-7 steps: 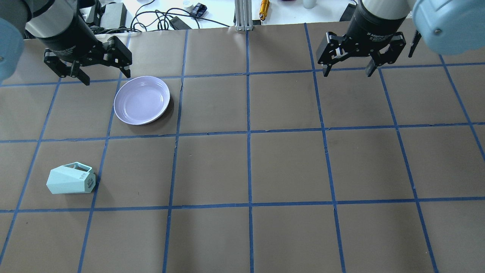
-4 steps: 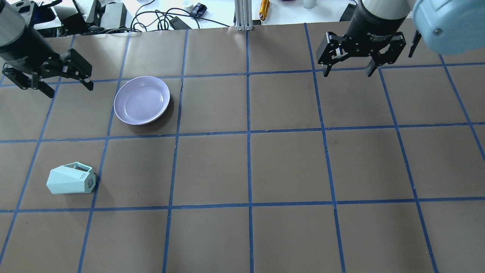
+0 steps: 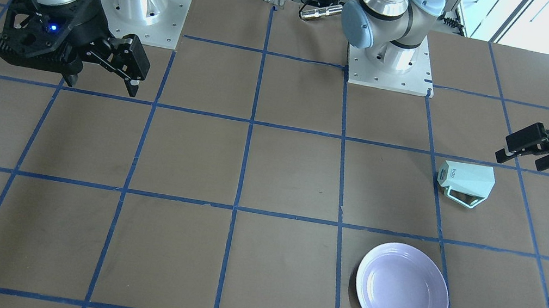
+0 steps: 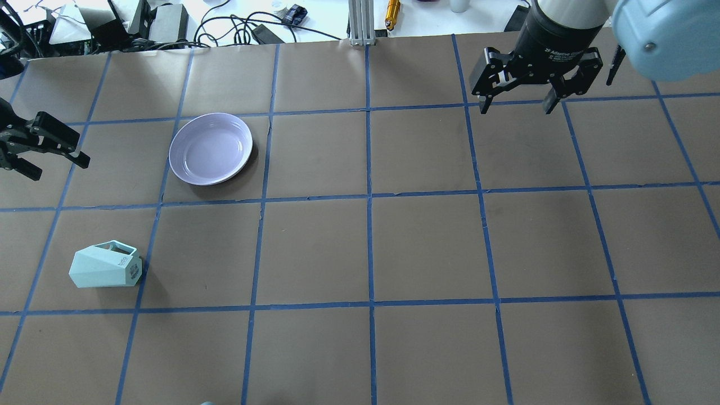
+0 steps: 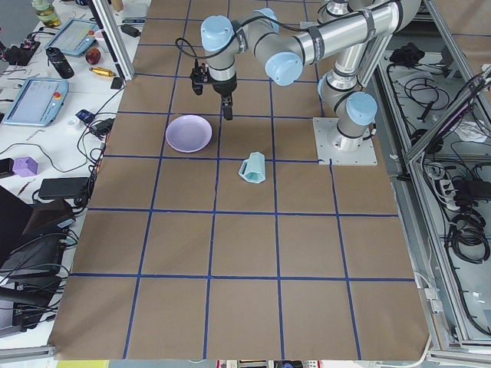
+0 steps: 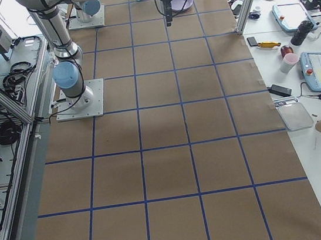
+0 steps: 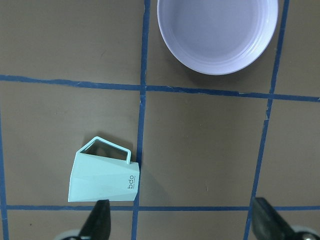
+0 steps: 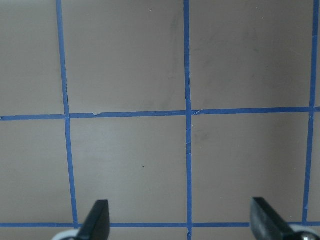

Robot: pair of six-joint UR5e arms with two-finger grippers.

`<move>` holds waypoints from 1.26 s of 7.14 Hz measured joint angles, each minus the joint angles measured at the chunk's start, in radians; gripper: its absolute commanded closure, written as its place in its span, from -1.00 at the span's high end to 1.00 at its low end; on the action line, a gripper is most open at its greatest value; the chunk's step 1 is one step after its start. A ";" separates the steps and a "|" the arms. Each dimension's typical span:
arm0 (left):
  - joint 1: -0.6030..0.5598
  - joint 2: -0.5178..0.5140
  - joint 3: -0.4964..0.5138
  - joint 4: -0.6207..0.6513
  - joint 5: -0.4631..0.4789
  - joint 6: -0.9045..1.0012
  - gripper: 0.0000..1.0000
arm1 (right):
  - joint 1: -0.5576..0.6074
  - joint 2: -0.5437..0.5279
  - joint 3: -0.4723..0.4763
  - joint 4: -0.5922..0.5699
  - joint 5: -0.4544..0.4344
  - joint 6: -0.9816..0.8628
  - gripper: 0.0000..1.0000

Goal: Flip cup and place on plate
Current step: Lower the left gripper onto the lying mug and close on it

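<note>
The pale mint-green cup (image 4: 106, 265) lies on its side on the brown table, its handle toward the far side and its lettered base end to the right. It also shows in the front view (image 3: 465, 181) and the left wrist view (image 7: 102, 175). The lavender plate (image 4: 211, 148) sits empty, beyond the cup and to its right (image 3: 402, 291) (image 7: 217, 35). My left gripper (image 4: 56, 167) (image 3: 520, 160) is open and empty, raised at the table's left edge, left of the plate. My right gripper (image 4: 516, 106) is open and empty, raised at the far right (image 3: 100, 88).
Blue tape lines (image 4: 368, 197) grid the table. Cables and small gear (image 4: 236, 25) lie beyond its far edge. The arm bases (image 3: 386, 72) stand at the robot's side. The right wrist view shows only bare table (image 8: 130, 165).
My left gripper has moved left and nearer to me, from beside the plate's far-left rim to the table's left edge. The right gripper, cup and plate have not moved.
</note>
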State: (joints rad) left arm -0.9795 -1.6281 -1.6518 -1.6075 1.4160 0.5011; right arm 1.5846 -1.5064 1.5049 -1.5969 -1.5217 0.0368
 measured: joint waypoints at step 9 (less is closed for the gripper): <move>0.329 -0.240 -0.111 -0.063 -0.125 0.400 1.00 | 0.000 0.000 0.000 0.000 0.000 0.000 1.00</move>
State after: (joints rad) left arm -0.6503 -1.8685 -1.7625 -1.6700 1.2908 0.9011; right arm 1.5846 -1.5064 1.5048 -1.5970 -1.5217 0.0368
